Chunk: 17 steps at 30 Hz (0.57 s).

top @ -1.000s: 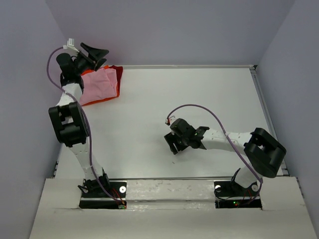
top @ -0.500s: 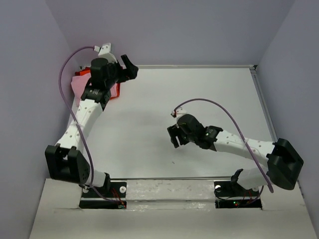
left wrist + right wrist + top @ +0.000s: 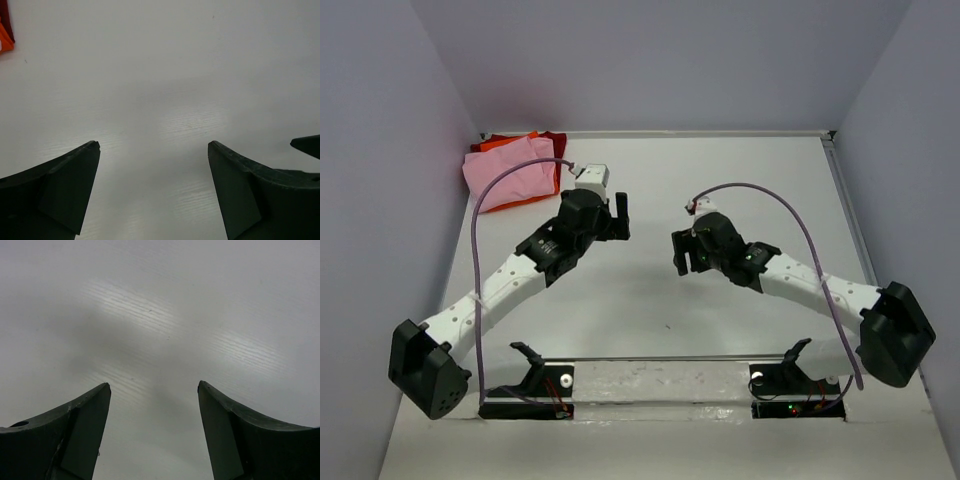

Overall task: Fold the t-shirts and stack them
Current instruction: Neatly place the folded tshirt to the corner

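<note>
White table [image 3: 740, 170]; t-shirts [image 3: 510, 178] stacked far-left, well apart from left claw [image 3: 618, 210].

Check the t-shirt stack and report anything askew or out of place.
Slightly untidy: the pink t-shirt lies skewed on top in the far-left corner of the table, with the orange t-shirt and dark red t-shirt peeking out beyond its far edge. Nothing spilled or damaged.

Folded pink, orange, dark red t-shirts [image 3: 510, 172] stacked, table's far-left corner
</note>
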Tool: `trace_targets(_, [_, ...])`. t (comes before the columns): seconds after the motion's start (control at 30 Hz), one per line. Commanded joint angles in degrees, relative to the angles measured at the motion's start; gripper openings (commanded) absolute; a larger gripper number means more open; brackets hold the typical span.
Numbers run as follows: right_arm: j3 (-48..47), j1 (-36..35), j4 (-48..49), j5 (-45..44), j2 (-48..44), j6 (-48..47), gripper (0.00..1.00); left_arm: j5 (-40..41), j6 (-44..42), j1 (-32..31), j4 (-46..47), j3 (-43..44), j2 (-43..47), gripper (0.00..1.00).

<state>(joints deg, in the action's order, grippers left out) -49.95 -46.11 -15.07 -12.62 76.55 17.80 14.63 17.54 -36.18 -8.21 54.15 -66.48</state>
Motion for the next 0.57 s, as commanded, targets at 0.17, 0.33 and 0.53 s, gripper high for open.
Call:
trace_targets(0.17, [7.85,11.21,5.84,1.11,-9.75,5.67,0.77,6.72,-3.65,-1.08,-0.24,-2.37,8.64,0.99])
trace_targets(0.33, [7.77,11.21,5.58,1.02,-7.65,5.05,0.77,7.34,-3.92,-2.22,1.27,-3.88,9.88,0.99])
trace_targets(0.53, [6.89,11.21,4.88,1.55,-3.69,6.19,0.75,5.67,-3.92,-3.02,-0.41,-2.91,9.43,0.98])
